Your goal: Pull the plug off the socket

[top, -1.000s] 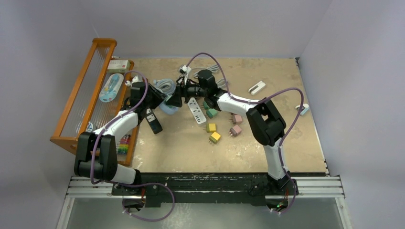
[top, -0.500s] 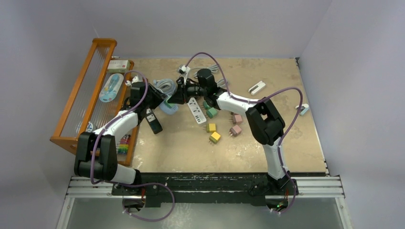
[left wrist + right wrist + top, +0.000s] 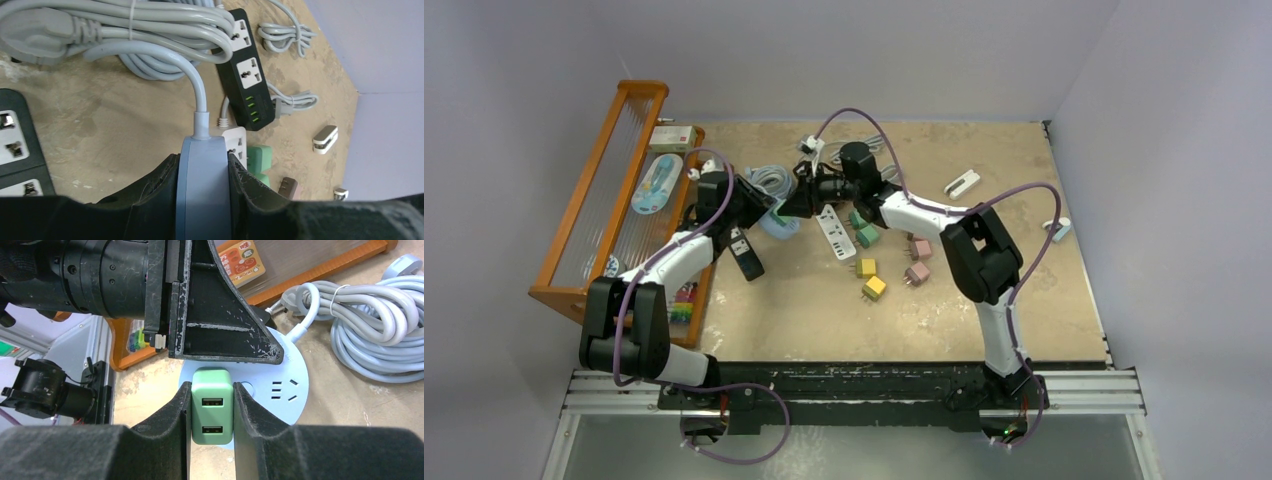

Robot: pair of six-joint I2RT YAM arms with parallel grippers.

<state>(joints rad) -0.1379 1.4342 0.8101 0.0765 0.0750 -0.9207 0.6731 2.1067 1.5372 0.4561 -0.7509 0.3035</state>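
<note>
The right gripper [image 3: 212, 390] is sitting slightly shifted from a second ago, its fingers clamping the green USB plug [image 3: 212, 412] at the face of the round blue socket [image 3: 285, 372]. Beyond, the left gripper [image 3: 202, 167] is pinching that socket edge-on.

**Green plug gripped at the round blue socket**

The green plug [image 3: 212, 412], with two USB ports facing the camera, is clamped between the padded fingers of the right gripper [image 3: 212, 388]. It is seen against the face of the round blue socket [image 3: 282, 372], and its prongs are hidden. The socket's upper part is covered by a scuffed black finger of the left gripper [image 3: 220, 325]. A grey cable [image 3: 372, 340] is run from the socket's rim to a tied coil on the table [image 3: 340, 407]. A wooden rack [image 3: 325, 269] is noted behind.
</note>
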